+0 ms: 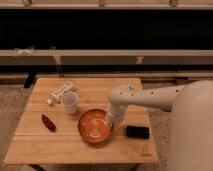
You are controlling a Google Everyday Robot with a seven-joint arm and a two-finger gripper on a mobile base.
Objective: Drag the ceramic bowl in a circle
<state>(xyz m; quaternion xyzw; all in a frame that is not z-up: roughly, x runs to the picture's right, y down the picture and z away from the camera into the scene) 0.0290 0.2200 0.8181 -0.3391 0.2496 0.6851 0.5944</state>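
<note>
You see an orange-red, faintly ringed ceramic bowl [91, 128], white gripper [111, 120] at its right rim, tan slatted table [50, 147].

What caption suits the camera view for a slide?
Gripper at the bowl rim on a wooden table, cup and black device nearby.
</note>
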